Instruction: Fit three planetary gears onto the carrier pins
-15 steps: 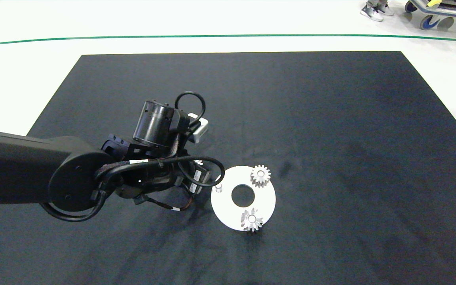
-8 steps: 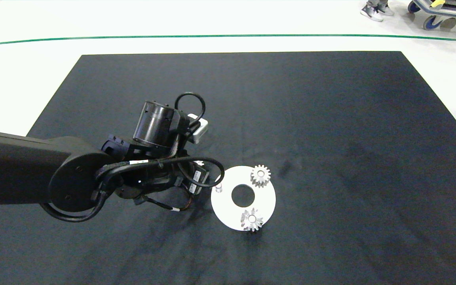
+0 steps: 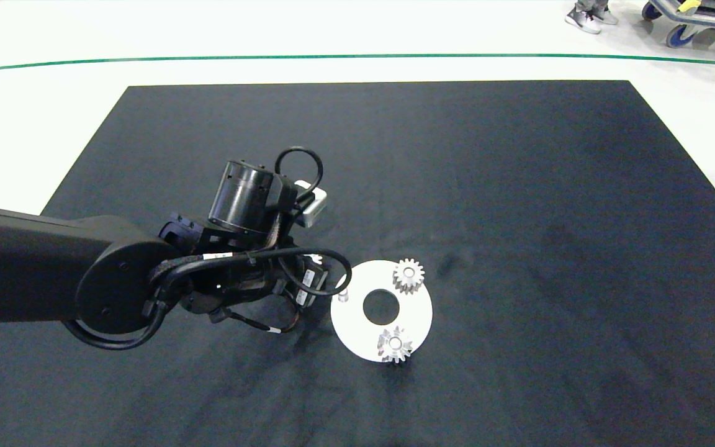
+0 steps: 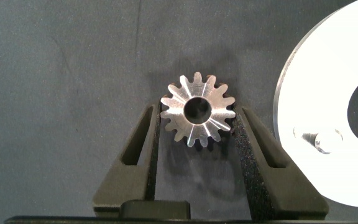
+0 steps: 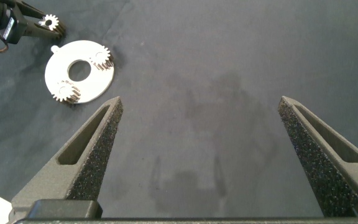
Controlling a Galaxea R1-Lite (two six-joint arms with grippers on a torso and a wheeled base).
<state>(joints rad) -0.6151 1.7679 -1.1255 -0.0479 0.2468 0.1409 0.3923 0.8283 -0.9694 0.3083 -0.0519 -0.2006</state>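
Left pincer (image 4: 197,124) grips a small silvery metal spur gear (image 4: 197,111) beside the flat white round disc (image 4: 328,124); right pincer (image 5: 201,115) hangs released

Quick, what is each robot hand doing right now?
Left hand: closed on a small metal gear, beside the white disc.
Right hand: open, holding nothing, off to the side above the black mat.

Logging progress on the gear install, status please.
Left gripper shut on third gear beside the disc. Right gripper open, parked away. Two gears seated; last pin bare, unobstructed.
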